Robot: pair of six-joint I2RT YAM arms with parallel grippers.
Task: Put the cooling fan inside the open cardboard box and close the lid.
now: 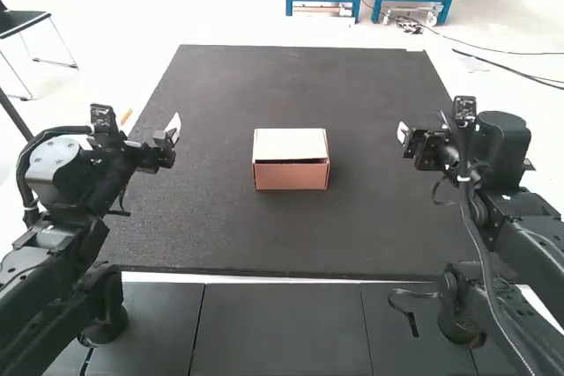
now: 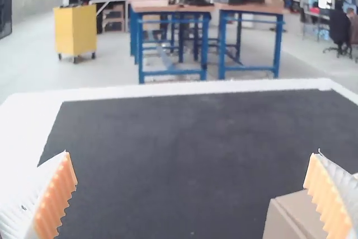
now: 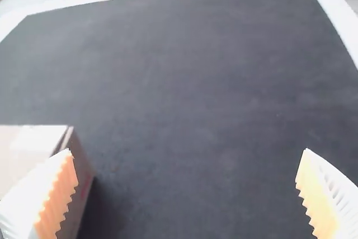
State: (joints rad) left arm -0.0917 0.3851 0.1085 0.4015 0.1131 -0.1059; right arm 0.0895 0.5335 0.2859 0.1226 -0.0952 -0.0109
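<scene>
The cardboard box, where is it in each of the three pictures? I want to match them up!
High view: the cardboard box sits in the middle of the black mat, between the two arms.
Left wrist view: a tan corner peeks out beside one finger of the left end effector.
Right wrist view: its pale top shows behind one finger of the right end effector.
Shared landmark: the black mat.

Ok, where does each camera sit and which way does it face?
High view: above and behind the robot, facing forward and down at the mat and cardboard box; left pincer and right pincer show, open.
Left wrist view: on that wrist, facing across the mat; own fingers show.
Right wrist view: on that wrist, tilted down at the mat; own fingers show.
Both wrist views share the box.
</scene>
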